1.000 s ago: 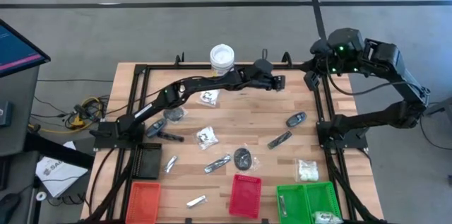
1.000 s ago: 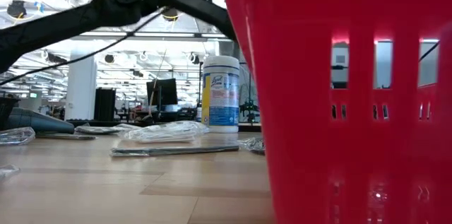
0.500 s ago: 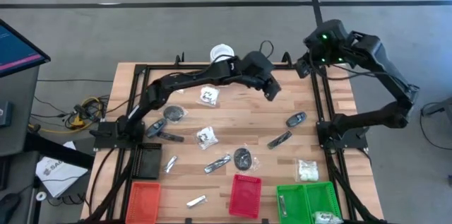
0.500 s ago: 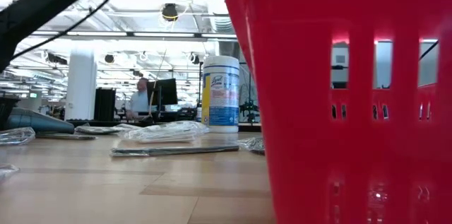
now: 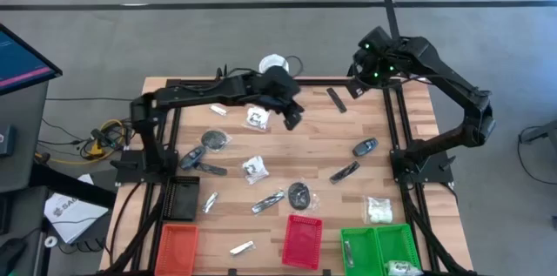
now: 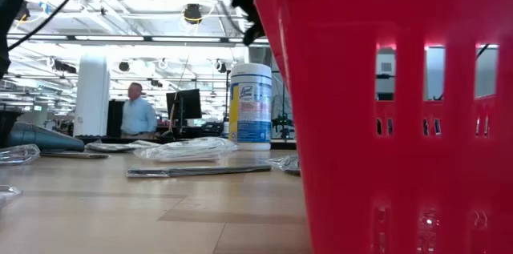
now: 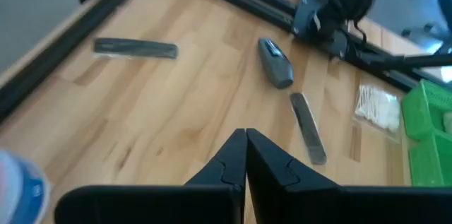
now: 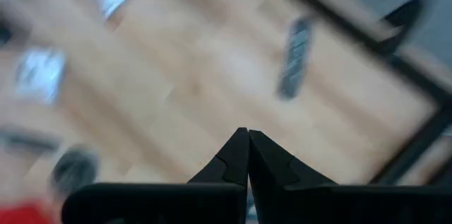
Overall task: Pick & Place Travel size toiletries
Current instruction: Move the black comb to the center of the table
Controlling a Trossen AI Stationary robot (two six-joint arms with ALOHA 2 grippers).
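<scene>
Wooden bench [image 5: 409, 119] carries the scattered toiletries, none grasped. I judge this the approach step. Left pincer [image 5: 293, 117] and right pincer [image 5: 354, 90], both clenched, hover; next I must release one above a stick [image 5: 335, 100].

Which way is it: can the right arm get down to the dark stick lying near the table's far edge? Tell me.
Probably yes. The right gripper hangs shut close beside the dark stick, which lies alone on bare wood; the left gripper is off to its side. The fingers must open first.
</scene>
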